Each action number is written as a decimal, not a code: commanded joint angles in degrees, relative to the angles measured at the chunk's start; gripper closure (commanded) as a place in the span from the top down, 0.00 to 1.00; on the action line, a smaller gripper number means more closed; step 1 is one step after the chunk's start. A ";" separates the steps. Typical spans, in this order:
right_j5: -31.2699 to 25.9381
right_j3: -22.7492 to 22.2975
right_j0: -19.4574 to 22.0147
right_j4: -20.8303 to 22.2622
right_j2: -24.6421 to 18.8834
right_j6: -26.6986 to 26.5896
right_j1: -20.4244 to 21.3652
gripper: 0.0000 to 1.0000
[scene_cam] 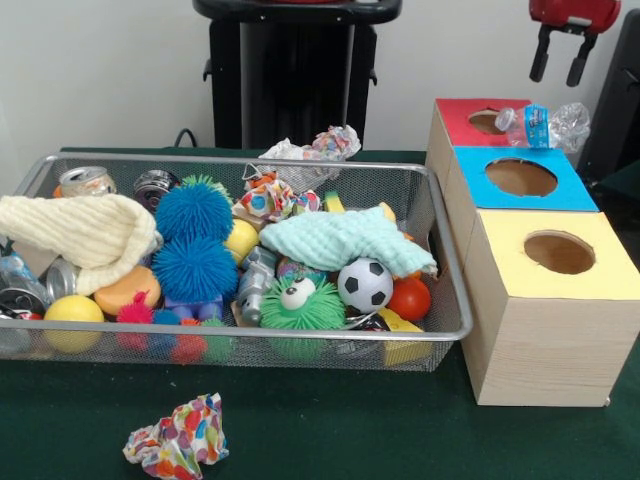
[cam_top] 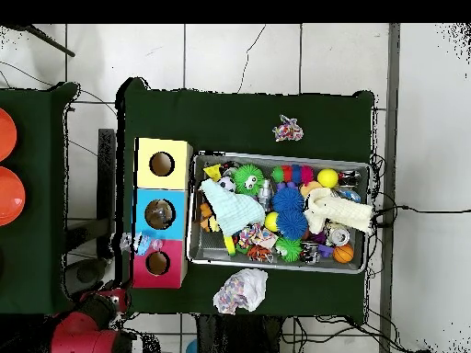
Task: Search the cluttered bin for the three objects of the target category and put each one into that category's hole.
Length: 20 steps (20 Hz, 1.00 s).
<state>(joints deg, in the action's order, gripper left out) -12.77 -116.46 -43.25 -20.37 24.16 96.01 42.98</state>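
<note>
A crushed clear plastic bottle with a blue label lies on the red box, just right of its hole; from above the bottle overhangs that box's outer edge. My gripper hangs open and empty above and slightly right of the bottle, clear of it. The blue box and yellow box stand in a row with the red one, each with a round hole on top. The wire bin holds cans, spiky blue balls, a soccer ball, a yellow ball and crumpled wrappers.
A cream cloth and a mint cloth cover part of the bin's contents. One crumpled colourful paper lies on the green table in front of the bin, another behind it. The red arm sits off the table corner.
</note>
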 commanded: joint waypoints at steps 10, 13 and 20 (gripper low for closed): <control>1.37 -2.46 2.19 0.60 -5.36 11.72 -1.52 1.00; 1.22 -2.49 2.11 0.57 -5.32 11.75 -1.48 1.00; 1.28 -2.72 2.53 0.42 -5.80 11.73 -1.29 1.00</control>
<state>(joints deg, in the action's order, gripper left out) -12.76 -116.94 -43.12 -20.37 23.97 96.01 42.80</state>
